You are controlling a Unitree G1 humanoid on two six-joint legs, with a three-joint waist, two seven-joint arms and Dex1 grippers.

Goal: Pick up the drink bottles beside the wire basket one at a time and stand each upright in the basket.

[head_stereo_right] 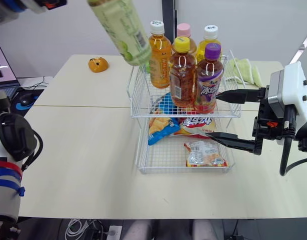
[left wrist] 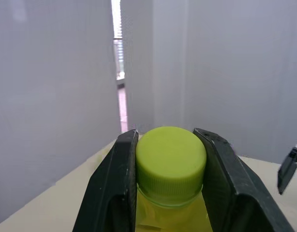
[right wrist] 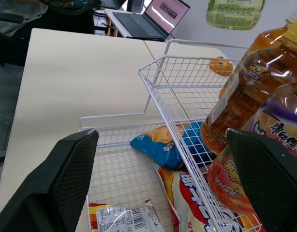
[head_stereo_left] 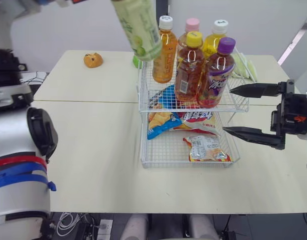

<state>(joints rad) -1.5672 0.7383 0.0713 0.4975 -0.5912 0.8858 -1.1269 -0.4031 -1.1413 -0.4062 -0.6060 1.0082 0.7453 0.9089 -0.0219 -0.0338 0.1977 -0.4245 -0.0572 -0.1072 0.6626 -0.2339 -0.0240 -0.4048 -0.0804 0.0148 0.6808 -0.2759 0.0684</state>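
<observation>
Cream table [head_stereo_left: 93,150] lies bare along its front edge, with the 2-tier wire basket [head_stereo_left: 183,166] standing just past its middle. At the front of the basket's lower tier lies a clear snack packet [head_stereo_left: 207,148]. Behind it, partly under the upper tier [head_stereo_left: 158,110], rest a blue chip bag [head_stereo_left: 161,123] and a red-and-white packet [head_stereo_left: 199,117].

My right gripper [head_stereo_left: 227,110] hangs at the basket's right side, its 2 black fingers spread wide and holding nothing. The upper finger points at the purple-capped bottle [head_stereo_left: 217,75] and ends just beside it; the lower one ends near the lower tier's right wall.

5 bottles stand upright in the upper tier. The purple-capped one and a yellow-capped brown tea bottle [head_stereo_left: 189,70] are in front. An orange drink with a white cap [head_stereo_left: 164,52], a pink-capped bottle [head_stereo_left: 192,25] and a yellow drink with a white cap [head_stereo_left: 217,37] are behind.

My left gripper [left wrist: 170,135] pinches the lime cap [left wrist: 170,162] of a green drink bottle [head_stereo_left: 139,27], which hangs tilted in the air above the basket's far left corner, clear of the wire.

Farther back on the table sit a small orange object [head_stereo_left: 93,60] at left and a pale green, cloth-like bundle [head_stereo_left: 249,70] behind the basket at right. I cannot tell what the small green item [head_stereo_left: 136,62] behind the held bottle is.
</observation>
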